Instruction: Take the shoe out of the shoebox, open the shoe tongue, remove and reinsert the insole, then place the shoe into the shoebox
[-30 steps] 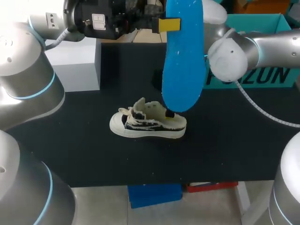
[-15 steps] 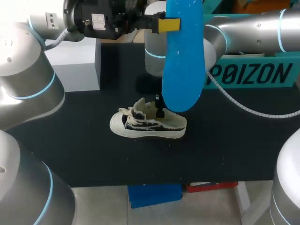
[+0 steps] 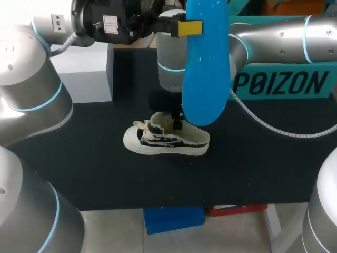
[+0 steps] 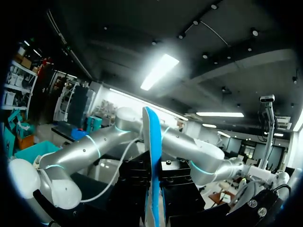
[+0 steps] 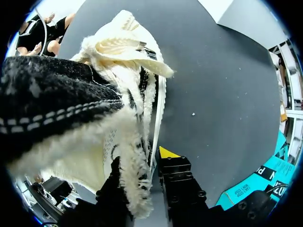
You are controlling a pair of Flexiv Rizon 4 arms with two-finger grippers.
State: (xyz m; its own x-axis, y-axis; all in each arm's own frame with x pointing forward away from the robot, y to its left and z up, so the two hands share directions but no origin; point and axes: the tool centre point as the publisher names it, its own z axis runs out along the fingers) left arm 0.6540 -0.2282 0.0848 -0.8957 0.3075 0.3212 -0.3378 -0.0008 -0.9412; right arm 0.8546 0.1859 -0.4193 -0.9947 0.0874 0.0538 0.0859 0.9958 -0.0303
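Basically I'm mid-step on the insole: it's out of the shoe and not yet back in. My left gripper (image 3: 189,27) is clamped on the blue insole (image 3: 205,68), which hangs upright, high above the table with its lower end over the heel. In the left wrist view the insole (image 4: 152,165) runs edge-on through that grip. The shoe (image 3: 166,138) lies on its sole mid-table, toe toward my left, tongue pulled up, outside the box. My right gripper (image 3: 176,122) is down at the shoe opening, and in its wrist view it sits astride the frayed side wall (image 5: 135,189) near the laces. It is still closing and hasn't clamped yet. Next, I judge, the right side must hold the opening wide and steady while the left lowers the insole in. The floppy collar could fold in the way. The table (image 3: 263,158) is a black mat. A teal shoebox (image 3: 284,84) sits at the back right and a white box (image 3: 87,74) at the back left.
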